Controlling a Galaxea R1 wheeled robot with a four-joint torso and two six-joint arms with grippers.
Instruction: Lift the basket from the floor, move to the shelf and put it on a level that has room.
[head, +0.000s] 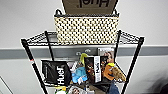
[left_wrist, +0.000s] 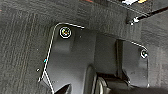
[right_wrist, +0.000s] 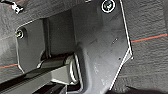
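On the top level (head: 37, 38) of the shelf (head: 136, 53) sits the basket (head: 86, 29), likely chosen because the tier below is crowded with packets; a cardboard box (head: 89, 6) rests in it; both wrist views face the floor (left_wrist: 22, 37); either claw's state I cannot tell.

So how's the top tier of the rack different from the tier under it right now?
The top tier carries one large thing, the cream woven basket, spanning most of its width. The tier below is crowded with smaller items: a black bag, a blue toy and boxed packets. The top tier has bare grid at its ends. Both are black wire grids on the same posts.
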